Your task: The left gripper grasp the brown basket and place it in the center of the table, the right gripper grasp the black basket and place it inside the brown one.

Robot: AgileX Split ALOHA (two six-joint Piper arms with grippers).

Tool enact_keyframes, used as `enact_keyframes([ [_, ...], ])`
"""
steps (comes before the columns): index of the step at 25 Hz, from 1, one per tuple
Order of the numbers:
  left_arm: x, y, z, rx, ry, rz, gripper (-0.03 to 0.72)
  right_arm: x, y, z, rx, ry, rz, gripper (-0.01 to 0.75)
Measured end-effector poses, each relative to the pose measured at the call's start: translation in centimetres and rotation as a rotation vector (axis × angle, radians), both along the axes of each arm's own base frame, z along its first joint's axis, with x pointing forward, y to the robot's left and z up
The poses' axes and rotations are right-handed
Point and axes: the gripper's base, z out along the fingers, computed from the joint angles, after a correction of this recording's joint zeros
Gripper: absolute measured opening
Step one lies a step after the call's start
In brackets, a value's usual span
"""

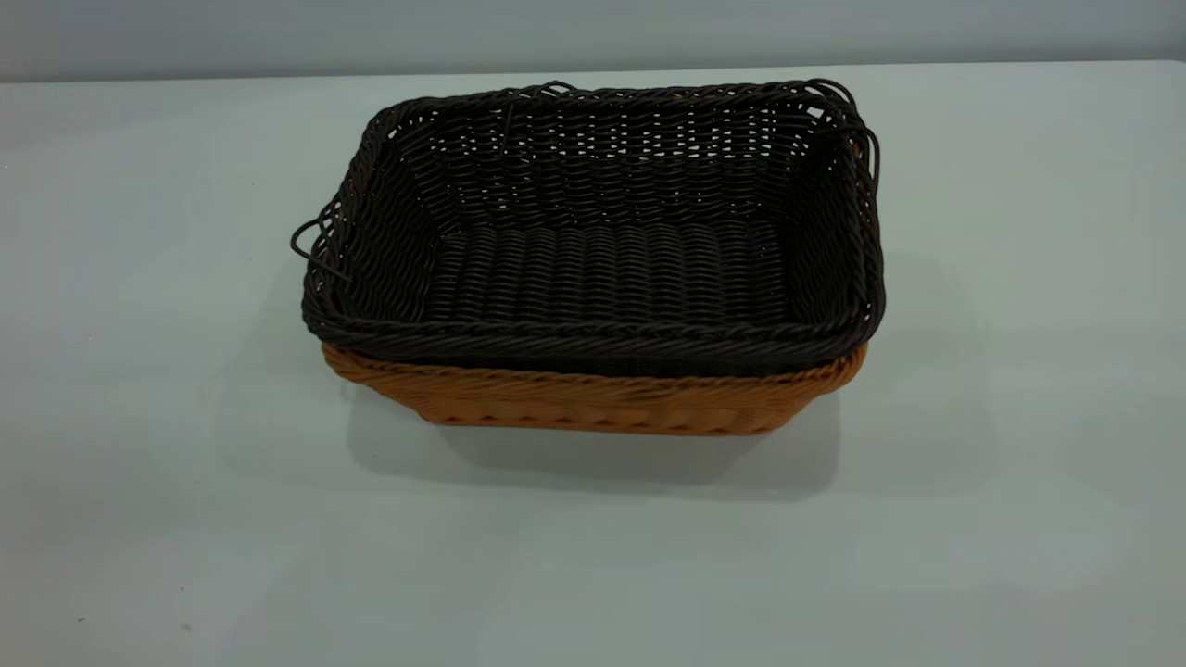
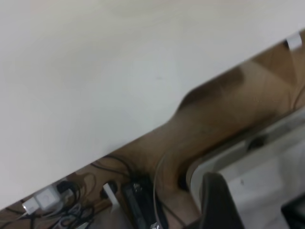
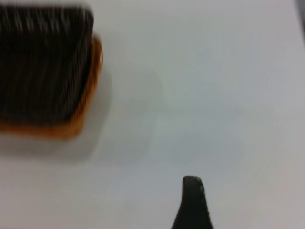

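Spreading nearest: table (image 1: 593,574) | nesting mid-table: black basket (image 1: 602,278) inside brown basket (image 1: 593,403), long axis crosswise | hovering beside baskets: right gripper (image 3: 193,205), nearer arm, finger state unclear | hanging off-edge: left gripper (image 2: 217,200), unclear too

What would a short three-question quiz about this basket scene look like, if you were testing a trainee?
1. True or false: the black basket sits nested inside the brown basket.
2. Which part of the brown basket shows in the exterior view? A) its whole inside B) only its rim and lower front wall C) nothing at all
3. Fill in: in the exterior view, neither arm is over the ______.

Key
1. True. The dark rim rides just above the tan rim.
2. B.
3. table. Each wrist view shows just one dark fingertip, the left one past the table edge, the right one over the table away from the baskets.
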Motion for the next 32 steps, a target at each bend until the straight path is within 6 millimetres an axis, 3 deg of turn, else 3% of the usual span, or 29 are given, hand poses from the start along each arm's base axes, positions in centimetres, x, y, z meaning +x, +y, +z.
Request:
enact_keyframes([
  [7,-1.2,2.0,0.6,-0.049,-0.124,0.317,0.404,-0.6,0.0,-0.1,0.003,-0.021,0.0,0.492],
  [12,-3.9,2.7,1.0,-0.08,-0.308,0.504,0.404,-0.6,0.0,-0.1,0.003,-0.021,0.0,0.492],
  [17,-6.3,2.7,0.8,-0.11,-0.454,0.54,0.404,-0.6,0.0,-0.1,0.003,-0.021,0.0,0.492],
  [32,-6.4,2.7,0.8,-0.11,-0.453,0.54,0.404,-0.6,0.0,-0.1,0.003,-0.021,0.0,0.492],
])
